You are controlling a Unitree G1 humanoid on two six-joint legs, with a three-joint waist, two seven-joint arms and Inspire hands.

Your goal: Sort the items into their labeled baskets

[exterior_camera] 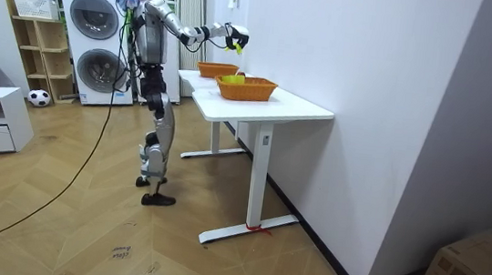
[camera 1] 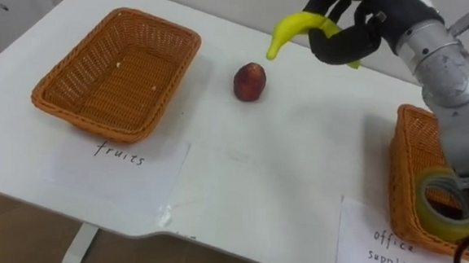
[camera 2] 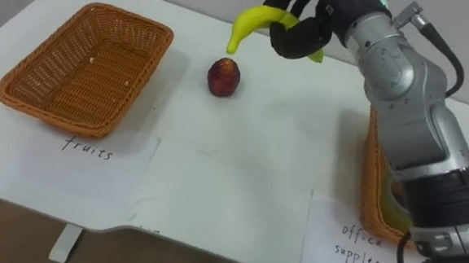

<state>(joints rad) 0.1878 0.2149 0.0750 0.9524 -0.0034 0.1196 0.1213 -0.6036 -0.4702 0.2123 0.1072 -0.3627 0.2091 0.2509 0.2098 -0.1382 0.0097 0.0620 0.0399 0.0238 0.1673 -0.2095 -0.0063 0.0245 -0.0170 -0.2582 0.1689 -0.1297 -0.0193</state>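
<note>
The fingers of the right hand are curled round a yellow banana, gripping it near its stem end and holding it clear above the table. The curved tip points out to the fingers' left. The table's far edge runs just behind the fingers. Below them and toward the robot lies a broad stretch of bare, smooth white top, reaching to the near edge.

Down and to the left of the fingers, a round red fruit sits alone on the table. Farther left of it stands a rectangular woven wicker basket, with nothing in it. A paper sheet marked for fruits lies flat in front of it.

Below the fingers on the right, by the forearm, a second wicker basket holds a ring of yellowish translucent tape. A paper label for office supplies lies beside it.

In the room view the robot stands at the table's long side, with its right arm raised over the table.
</note>
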